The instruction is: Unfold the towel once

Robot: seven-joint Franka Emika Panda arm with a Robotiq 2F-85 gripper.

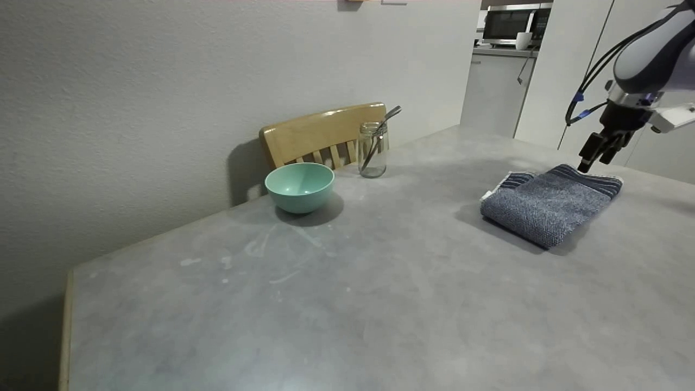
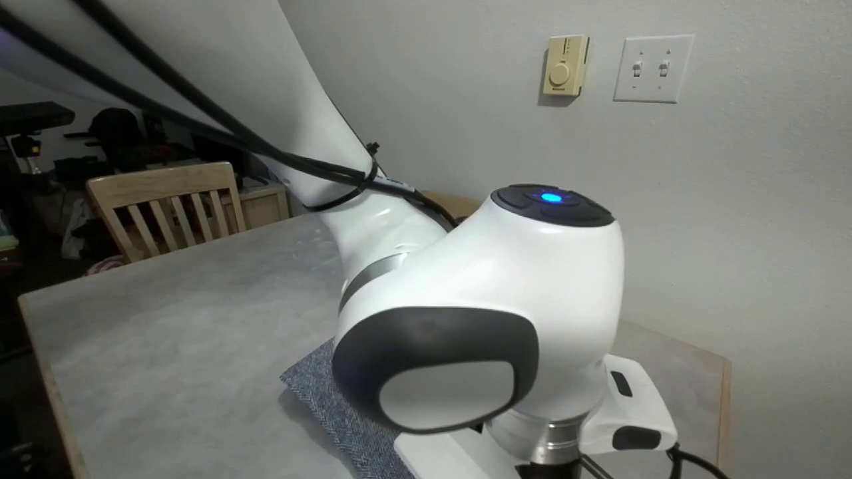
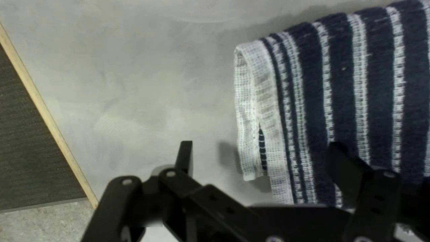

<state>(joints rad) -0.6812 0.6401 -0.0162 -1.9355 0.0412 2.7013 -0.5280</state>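
In an exterior view, start just off the middle toward nine o'clock with the green-blue bowl [image 1: 299, 193], then go to one o'clock for the glass jar [image 1: 373, 155], with a metal thing [image 1: 392, 113], maybe a fork, poking out. Next, at three o'clock, look for the folded towel [image 1: 548, 209], lying on the grey tabletop [image 1: 391, 304], with dark stripes [image 1: 592, 182] along its two o'clock end. To unfold it well, pinch only the top layer there, lift gently, and swing slowly toward eight o'clock, likely over the fold [image 1: 516, 222]. For the pinch, look in the wrist view for a white hem [image 3: 268, 111], doubled, with a tiny dark gap. Best to slide the finger [image 3: 184, 158] at its eight o'clock into that gap, clear of the bottom layer, before squeezing. Last, by the towel's one o'clock edge, find the pincer [image 3: 263, 158], spread wide with nothing in it: that finger over tabletop, the other finger [image 3: 342, 163] at four over the stripes. Hard to tell if touching the cloth. Up from there, see the white arm [image 1: 640, 60], stretched in from one o'clock, bent down and slanting, tips toward seven.
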